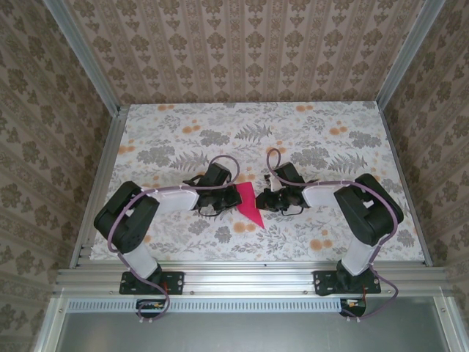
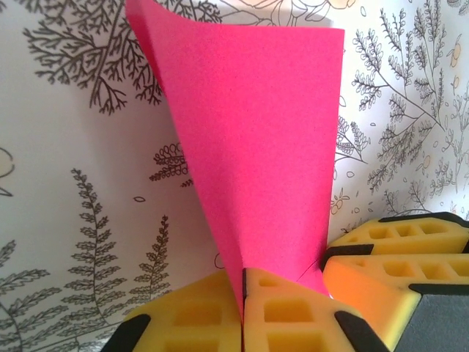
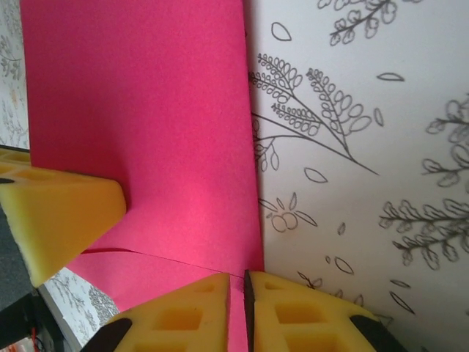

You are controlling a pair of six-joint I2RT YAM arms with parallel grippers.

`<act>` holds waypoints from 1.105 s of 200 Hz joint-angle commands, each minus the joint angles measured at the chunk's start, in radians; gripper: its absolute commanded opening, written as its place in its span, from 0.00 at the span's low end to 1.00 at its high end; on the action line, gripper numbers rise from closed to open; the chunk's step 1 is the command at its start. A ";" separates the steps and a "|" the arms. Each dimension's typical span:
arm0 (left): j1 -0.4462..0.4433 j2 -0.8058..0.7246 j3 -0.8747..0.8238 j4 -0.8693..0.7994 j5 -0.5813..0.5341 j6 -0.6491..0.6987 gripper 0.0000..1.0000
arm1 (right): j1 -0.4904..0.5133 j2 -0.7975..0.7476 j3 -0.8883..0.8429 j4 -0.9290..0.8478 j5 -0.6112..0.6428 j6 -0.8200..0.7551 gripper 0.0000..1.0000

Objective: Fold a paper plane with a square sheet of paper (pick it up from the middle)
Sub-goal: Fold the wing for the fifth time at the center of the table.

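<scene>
The magenta-red sheet of paper point(image 1: 250, 204) hangs between my two grippers over the middle of the table, folded, and looks like a downward-pointing triangle from above. In the left wrist view the paper point(image 2: 256, 139) rises as a tapering fold out of my left gripper point(image 2: 243, 284), whose yellow pads are shut on its lower tip. My right gripper point(image 3: 239, 284) is slightly open at the paper's point(image 3: 146, 110) edge beside a crease line. The left gripper point(image 1: 231, 196) and right gripper point(image 1: 265, 199) face each other, nearly touching.
The table point(image 1: 168, 139) has a floral cloth with grey ferns and orange flowers. Patterned walls and aluminium rails point(image 1: 242, 277) enclose it. A yellow pad of the other gripper point(image 3: 58, 213) presses against the paper on the left of the right wrist view.
</scene>
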 commanded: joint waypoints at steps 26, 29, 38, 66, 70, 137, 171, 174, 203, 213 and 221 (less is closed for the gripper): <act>0.000 -0.027 0.065 -0.084 -0.017 -0.045 0.02 | -0.003 -0.188 -0.041 -0.117 0.167 -0.119 0.29; 0.000 -0.027 0.066 -0.088 -0.017 -0.046 0.02 | -0.001 -0.205 -0.050 -0.112 0.182 -0.122 0.29; 0.001 -0.026 0.068 -0.096 -0.016 -0.055 0.01 | 0.006 -0.259 -0.085 -0.085 0.224 -0.136 0.30; 0.007 -0.027 0.074 -0.105 -0.010 -0.074 0.01 | 0.107 -0.408 -0.197 0.029 0.442 -0.237 0.36; 0.008 -0.026 0.075 -0.108 -0.008 -0.076 0.01 | 0.132 -0.416 -0.207 0.045 0.475 -0.264 0.36; 0.012 -0.015 0.095 -0.130 0.004 -0.065 0.01 | 0.447 -0.297 -0.274 0.327 0.756 -0.655 0.42; 0.012 -0.009 0.101 -0.135 0.006 -0.061 0.01 | 0.491 -0.215 -0.260 0.379 0.822 -0.754 0.41; 0.012 -0.007 0.103 -0.136 0.007 -0.061 0.01 | 0.492 -0.209 -0.260 0.384 0.825 -0.759 0.40; 0.013 0.000 0.106 -0.136 0.013 -0.058 0.01 | 0.505 -0.171 -0.255 0.403 0.873 -0.796 0.40; 0.012 0.004 0.109 -0.136 0.015 -0.055 0.01 | 0.507 -0.160 -0.257 0.411 0.892 -0.808 0.40; 0.013 0.006 0.110 -0.136 0.018 -0.053 0.01 | 0.509 -0.154 -0.256 0.416 0.905 -0.815 0.38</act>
